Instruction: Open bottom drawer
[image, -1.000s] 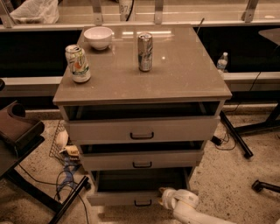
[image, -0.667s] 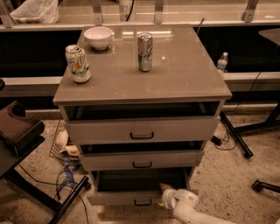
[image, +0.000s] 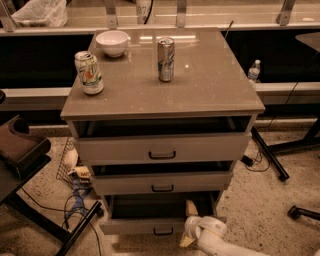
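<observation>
- Camera view: grey-beige cabinet (image: 200, 95), seen from above and in front, with three drawer fronts stacked below its top.
- Bottom drawer (image: 135, 226) at 6 o'clock in the frame, lowest of the three. Its small black bar handle (image: 163, 231) sits at its centre. A dark opening shows above the front, so it stands out from the carcass.
- Middle drawer (image: 125, 184) and top drawer (image: 115, 149) each show a dark gap above their fronts too.
- Gripper (image: 190, 227) at about 5 o'clock, low in the frame, at the right end of the bottom drawer's front, off to the right of the handle. The claw is spread; cannot tell whether it touches the drawer.
- White arm (image: 220, 240) runs from the gripper toward the lower right edge.
- On the cabinet top: white bowl (image: 112, 42) at 11 o'clock, green-and-white can (image: 89, 72) at 9 o'clock, silver can (image: 166, 59) near the middle, both cans upright.
- Water bottle (image: 254, 71) at 2 o'clock on the pale ledge behind the cabinet; loose cables (image: 75, 202) on the floor at 8 o'clock.
</observation>
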